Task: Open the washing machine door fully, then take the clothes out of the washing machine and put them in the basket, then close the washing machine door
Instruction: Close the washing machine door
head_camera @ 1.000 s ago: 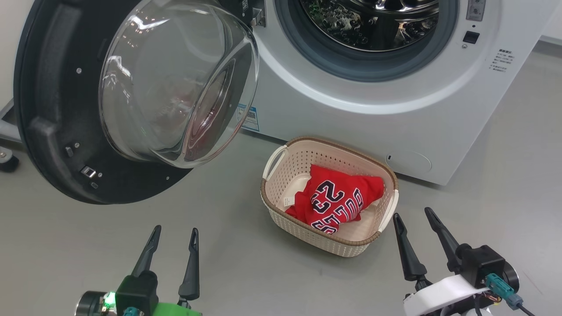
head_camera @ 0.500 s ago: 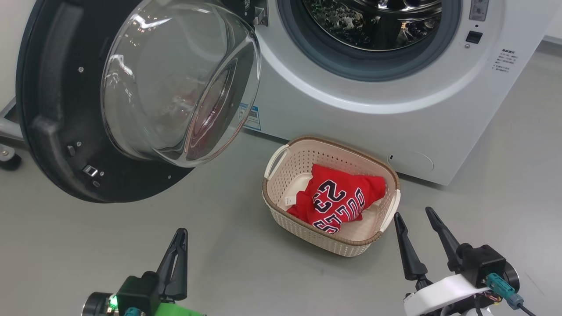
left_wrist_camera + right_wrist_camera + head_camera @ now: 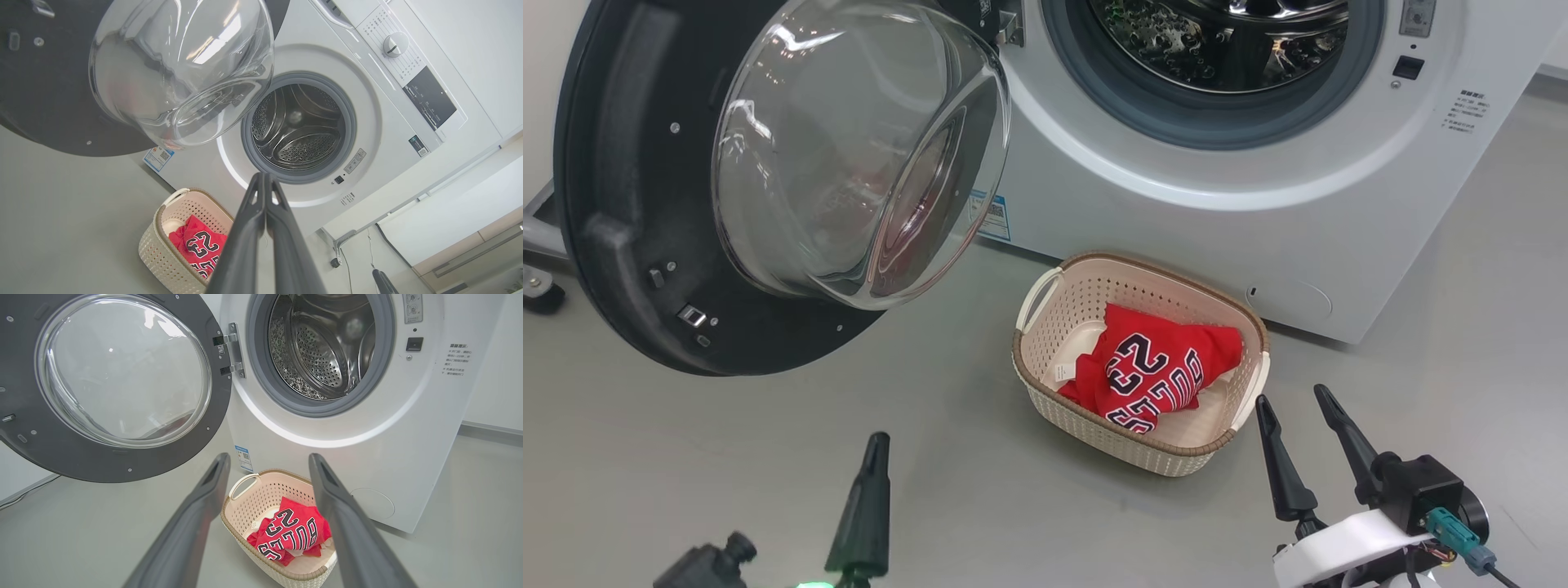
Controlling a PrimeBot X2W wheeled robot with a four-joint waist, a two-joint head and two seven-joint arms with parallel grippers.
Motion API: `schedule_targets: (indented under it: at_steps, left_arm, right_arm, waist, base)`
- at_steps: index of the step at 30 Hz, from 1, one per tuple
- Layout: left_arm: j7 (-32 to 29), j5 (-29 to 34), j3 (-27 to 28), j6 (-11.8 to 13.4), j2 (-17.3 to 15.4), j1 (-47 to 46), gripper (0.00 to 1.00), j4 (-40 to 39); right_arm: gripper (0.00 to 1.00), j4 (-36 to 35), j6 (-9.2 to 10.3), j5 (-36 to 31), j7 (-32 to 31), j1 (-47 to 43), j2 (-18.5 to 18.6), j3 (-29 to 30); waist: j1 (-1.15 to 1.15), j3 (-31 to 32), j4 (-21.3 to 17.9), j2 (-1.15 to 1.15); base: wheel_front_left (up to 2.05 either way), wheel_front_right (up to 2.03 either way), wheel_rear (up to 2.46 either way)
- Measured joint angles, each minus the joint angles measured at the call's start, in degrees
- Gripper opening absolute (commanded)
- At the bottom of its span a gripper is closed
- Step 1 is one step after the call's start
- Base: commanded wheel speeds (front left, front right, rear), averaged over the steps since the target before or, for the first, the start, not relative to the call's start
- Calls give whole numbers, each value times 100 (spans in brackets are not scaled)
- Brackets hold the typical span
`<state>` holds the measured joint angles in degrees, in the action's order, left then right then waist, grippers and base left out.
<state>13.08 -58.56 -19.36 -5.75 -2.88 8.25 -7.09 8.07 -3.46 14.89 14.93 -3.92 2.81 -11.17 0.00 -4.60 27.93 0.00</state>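
Grey floor (image 3: 727, 457) holds the filled basket (image 3: 1135, 461). Your clenched, empty left gripper (image 3: 876, 443) sits nearest the open washing machine door (image 3: 613, 204), which hangs up-left of it. Your right gripper (image 3: 1290, 396) is released.

A laundry corner, bare enough to pass for a test room. A white front-loading washing machine (image 3: 1258, 212) stands on a smooth grey floor (image 3: 686, 457) against plain white walls (image 3: 470, 49). Its round door (image 3: 605, 204) is open, and a small basket (image 3: 1094, 429) of red clothes (image 3: 1152, 367) sits on the floor just before it.
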Motion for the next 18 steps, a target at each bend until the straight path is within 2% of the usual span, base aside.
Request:
schedule_targets:
  at_steps: [5, 7, 8, 9, 10, 13, 18]
  left_arm:
    - [69, -1344, -104, -63, -2, 364, 0, -488]
    - [69, -1893, 11, -67, 1, 307, 0, -630]
    - [69, -1893, 11, -67, 1, 307, 0, -630]
    - [69, -2430, 266, -67, 1, 149, 0, -701]
    - [69, -2430, 266, -67, 1, 149, 0, -701]
    - [81, -2993, 725, -68, 1, -243, 0, -803]
    - [112, -3203, 1504, -88, 19, -658, 0, -936]
  right_arm:
    - [100, 3, -1, -1, 0, 2, -2, -16]
    - [100, 3, -1, -1, 0, 2, -1, -19]
    - [100, 3, -1, -1, 0, 2, -1, -19]
    - [100, 3, -1, -1, 0, 2, -2, -19]
    - [100, 3, -1, -1, 0, 2, -2, -19]
    - [100, 3, -1, -1, 0, 1, -2, -16]
    - [100, -4, 0, -1, 0, 2, -3, -12]
  waist:
    - [0, -9, -37, 0]
    - [0, -14, -56, 0]
    - [0, -14, -56, 0]
    - [0, -16, -74, 0]
    - [0, -16, -74, 0]
    - [0, -20, -93, 0]
    - [0, -48, -96, 0]
  base:
    - [0, 0, 0]
    - [0, 0, 0]
    - [0, 0, 0]
    - [0, 0, 0]
    - [0, 0, 0]
    - [0, 0, 0]
    - [0, 0, 0]
